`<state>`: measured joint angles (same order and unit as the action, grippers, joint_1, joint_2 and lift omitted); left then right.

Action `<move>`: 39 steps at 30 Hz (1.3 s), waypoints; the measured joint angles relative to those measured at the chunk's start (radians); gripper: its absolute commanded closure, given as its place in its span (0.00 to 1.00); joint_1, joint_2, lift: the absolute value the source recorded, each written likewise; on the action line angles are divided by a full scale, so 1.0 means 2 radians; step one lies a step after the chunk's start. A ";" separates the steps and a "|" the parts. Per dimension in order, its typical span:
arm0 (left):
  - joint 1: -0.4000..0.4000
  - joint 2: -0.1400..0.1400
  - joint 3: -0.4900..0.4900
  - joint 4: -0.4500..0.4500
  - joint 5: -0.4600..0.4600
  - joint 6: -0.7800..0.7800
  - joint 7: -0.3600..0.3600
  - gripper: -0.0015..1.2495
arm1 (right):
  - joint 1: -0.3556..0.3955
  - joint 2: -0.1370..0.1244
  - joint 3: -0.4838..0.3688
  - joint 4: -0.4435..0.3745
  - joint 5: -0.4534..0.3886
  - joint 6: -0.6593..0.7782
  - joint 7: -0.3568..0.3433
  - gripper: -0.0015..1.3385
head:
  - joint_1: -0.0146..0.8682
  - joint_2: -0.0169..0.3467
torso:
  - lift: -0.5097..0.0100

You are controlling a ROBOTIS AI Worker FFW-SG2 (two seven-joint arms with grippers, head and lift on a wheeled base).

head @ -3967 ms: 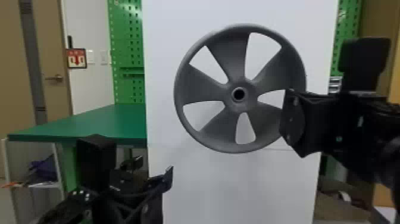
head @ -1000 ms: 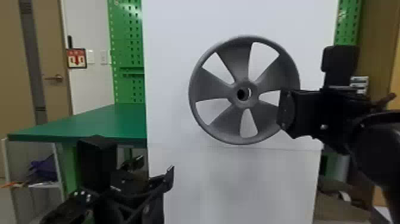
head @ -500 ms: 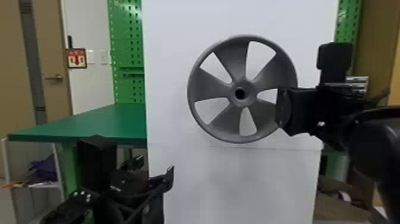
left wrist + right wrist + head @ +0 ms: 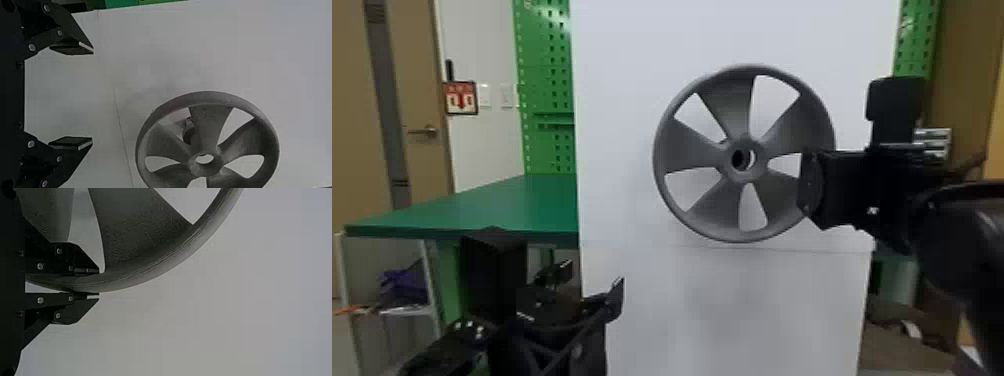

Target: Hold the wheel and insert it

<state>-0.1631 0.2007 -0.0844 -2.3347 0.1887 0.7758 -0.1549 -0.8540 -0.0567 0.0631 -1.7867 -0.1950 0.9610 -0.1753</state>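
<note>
To seat the grey wheel [image 4: 696,159] well, its hub hole [image 4: 740,159] should be lined up with the stub [image 4: 187,133] behind it, the wheel face made parallel to the white panel [image 4: 642,125], and only then pushed straight in. The stub shows past a spoke in the left wrist view, so a gap seems to remain. The right pincer [image 4: 99,283] is narrow, clamped on the wheel's rim; with a grip at one side, a hard push could twist the wheel, so small corrections look wiser.

The wheel is held upright before the panel, above its seam [image 4: 652,246] and between its left and right edges, with bare panel on both sides. The left pincer [image 4: 92,96] is wide and empty, low by the panel's left edge, where the green table [image 4: 482,210] also ends. Above the wheel, the panel offers open room.
</note>
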 measured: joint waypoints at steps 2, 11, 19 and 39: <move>0.000 0.000 0.000 0.000 0.000 0.000 0.000 0.35 | -0.001 0.000 0.000 0.003 0.000 -0.003 0.002 0.87 | 0.22 0.32 | 0.03; 0.000 0.000 0.000 0.000 0.000 -0.001 0.000 0.35 | -0.006 0.000 0.005 0.014 0.000 -0.008 0.006 0.87 | 0.22 0.32 | 0.03; 0.000 0.000 -0.001 0.001 0.000 -0.001 0.000 0.35 | -0.011 0.000 0.012 0.023 0.002 -0.012 0.008 0.87 | 0.22 0.32 | 0.03; 0.000 0.000 -0.001 0.002 0.001 -0.002 0.000 0.35 | -0.023 0.004 0.013 0.059 0.017 -0.033 0.009 0.87 | 0.22 0.32 | 0.03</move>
<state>-0.1626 0.2009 -0.0874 -2.3316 0.1902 0.7716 -0.1549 -0.9001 -0.0484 0.0890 -1.6686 -0.1605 0.8943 -0.1577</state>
